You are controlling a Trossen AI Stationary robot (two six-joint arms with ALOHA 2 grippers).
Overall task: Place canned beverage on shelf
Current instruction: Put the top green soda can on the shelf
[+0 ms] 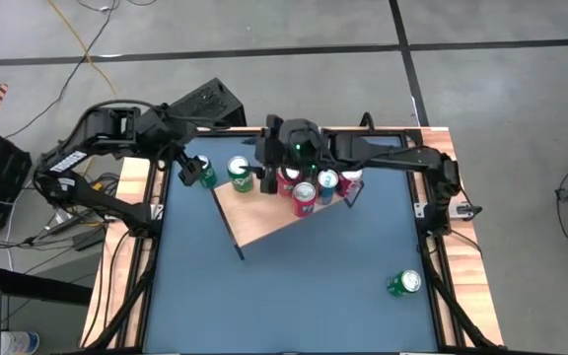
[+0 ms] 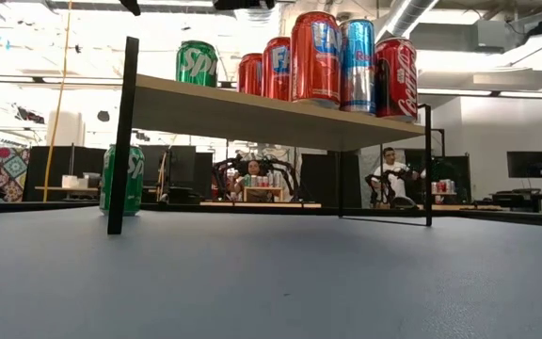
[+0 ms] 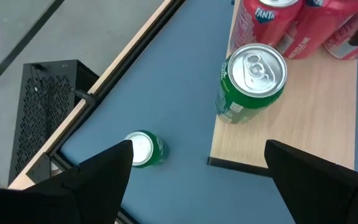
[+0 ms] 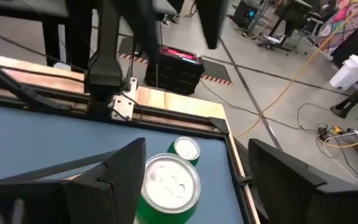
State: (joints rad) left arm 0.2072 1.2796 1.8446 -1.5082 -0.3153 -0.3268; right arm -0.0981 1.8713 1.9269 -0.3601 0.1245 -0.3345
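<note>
Left gripper (image 1: 187, 166): jaws released, above the Sprite can (image 1: 205, 172) at the shelf's (image 1: 264, 222) 9 o'clock.
Right gripper (image 1: 264, 163): jaws spread, over the shelved green can (image 1: 240, 174).
Labels: Fanta can (image 3: 260, 22); Coca-Cola can (image 2: 395, 77).
Stray green can (image 1: 403, 284): tabletop, 4 o'clock.

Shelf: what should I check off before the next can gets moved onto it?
1. Left gripper open and empty: ok.
2. Green can on the tabletop upright beside the shelf: ok.
3. Bare board left on the shelf: ok, its front part is free.
4. Right gripper clear of the green can on the shelf: not ok, its open fingers are close to that can.
5. Red cans on the shelf upright: ok.
6. Far green can upright: cannot tell.
</note>
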